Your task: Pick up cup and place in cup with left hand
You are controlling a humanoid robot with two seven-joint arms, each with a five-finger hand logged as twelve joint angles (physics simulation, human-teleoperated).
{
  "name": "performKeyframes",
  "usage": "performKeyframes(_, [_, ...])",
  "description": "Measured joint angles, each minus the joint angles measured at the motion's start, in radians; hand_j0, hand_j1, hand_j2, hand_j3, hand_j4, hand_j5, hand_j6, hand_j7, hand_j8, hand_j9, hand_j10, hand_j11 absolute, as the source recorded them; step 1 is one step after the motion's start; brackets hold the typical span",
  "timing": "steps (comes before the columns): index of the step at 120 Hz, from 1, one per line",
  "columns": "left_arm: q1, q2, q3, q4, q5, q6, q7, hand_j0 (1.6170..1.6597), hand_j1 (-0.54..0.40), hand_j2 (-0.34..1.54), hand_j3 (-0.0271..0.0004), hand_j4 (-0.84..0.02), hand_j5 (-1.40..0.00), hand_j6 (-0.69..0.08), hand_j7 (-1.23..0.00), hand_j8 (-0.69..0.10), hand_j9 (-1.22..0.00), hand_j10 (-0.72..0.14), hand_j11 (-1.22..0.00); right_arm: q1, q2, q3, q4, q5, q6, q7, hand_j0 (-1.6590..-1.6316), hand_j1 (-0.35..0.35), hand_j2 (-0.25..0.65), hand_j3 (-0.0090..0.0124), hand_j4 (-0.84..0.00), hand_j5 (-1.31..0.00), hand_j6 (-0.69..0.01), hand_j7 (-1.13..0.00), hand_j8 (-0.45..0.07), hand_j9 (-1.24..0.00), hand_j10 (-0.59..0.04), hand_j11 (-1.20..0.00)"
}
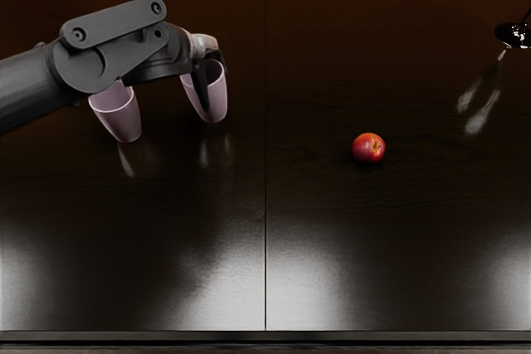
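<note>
Reaching in from the picture's left side, the left arm [37,84] passes above one pale purple cup [118,118], its upper part partly hidden beneath the arm. Just to the right, the left hand [205,57] is at the rim of a second pale purple cup [214,99]; I cannot tell whether it is clamped on it. Both cups are separate, mouths up, over the dark counter [274,205]. Farther right lies a red apple [368,148], and a shiny dark object [514,35] shows near the right edge.
</note>
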Motion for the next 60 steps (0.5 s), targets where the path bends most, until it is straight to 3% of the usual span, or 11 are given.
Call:
performKeyframes(25, [-0.058,0.065,-0.001,-0.006,-0.029,-0.044,0.000,1.6534,-0.178,0.16,0.0001,-0.434,-0.72,-0.213,-0.71,-0.179,-0.71,-0.333,-0.69,0.001,0.000,0.000,0.000,0.000,0.000,0.000,-1.6581,-0.349,0.000,0.0000,-0.001,0.00,-0.001,0.00,-0.001,0.00,0.000,0.00])
performKeyframes(60, [-0.110,0.189,0.001,-0.097,-0.076,-0.096,0.000,1.6540,-0.189,0.18,0.0001,-0.430,-0.73,-0.197,-0.73,-0.150,-0.74,-0.310,-0.71,0.004,0.000,0.000,0.000,-0.001,0.000,0.000,-1.6581,-0.349,0.000,0.0000,0.000,0.00,-0.001,0.00,-0.001,0.00,0.000,0.00])
